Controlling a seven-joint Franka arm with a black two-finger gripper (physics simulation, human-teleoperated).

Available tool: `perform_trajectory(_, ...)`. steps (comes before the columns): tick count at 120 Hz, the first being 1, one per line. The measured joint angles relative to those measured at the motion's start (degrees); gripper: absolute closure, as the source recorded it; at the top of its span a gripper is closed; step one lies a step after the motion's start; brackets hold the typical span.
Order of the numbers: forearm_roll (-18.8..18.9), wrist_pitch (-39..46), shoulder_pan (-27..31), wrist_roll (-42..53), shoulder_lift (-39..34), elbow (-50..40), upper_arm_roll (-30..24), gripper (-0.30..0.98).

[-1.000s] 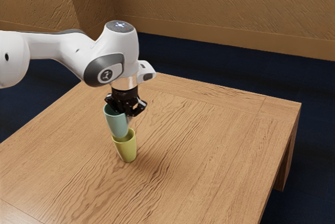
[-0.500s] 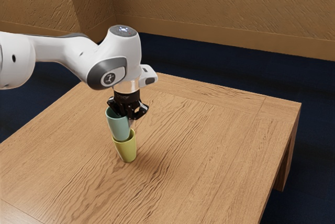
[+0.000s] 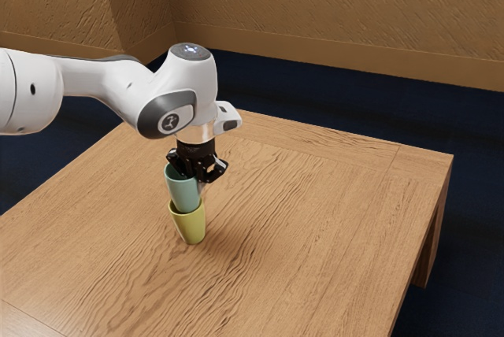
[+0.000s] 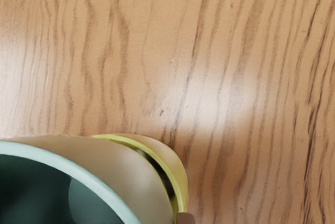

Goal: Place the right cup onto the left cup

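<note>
Fingers (image 3: 214, 171): gripping teal cup (image 3: 184, 193) near rim | teal cup: below fingers, lower end inside yellow cup (image 3: 190, 227)

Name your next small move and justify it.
I would ease the teal cup straight down a little, then check that it sits before letting go. My gripper holds it by the upper wall, its base appears to be just inside the yellow cup, and the wrist view shows a dark gap inside the yellow rim, so it may have room to settle.
</note>
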Motion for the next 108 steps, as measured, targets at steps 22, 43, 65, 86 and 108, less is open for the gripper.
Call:
perform_trajectory(22, -0.23, 0.14, -0.01, 0.32, 0.05, 0.00, 0.01, 0.50)
perform_trajectory(43, -0.27, -0.03, 0.01, 0.55, -0.34, 0.05, -0.08, 0.31)
perform_trajectory(65, -0.22, -2.00, -0.07, 0.75, -3.29, 1.81, -0.61, 0.20)
perform_trajectory(86, -2.33, -7.21, -1.08, 1.56, -7.11, 6.05, 0.39, 0.15)
perform_trajectory(108, -5.61, -16.37, -1.97, 3.50, -10.68, 13.61, 2.78, 0.06)
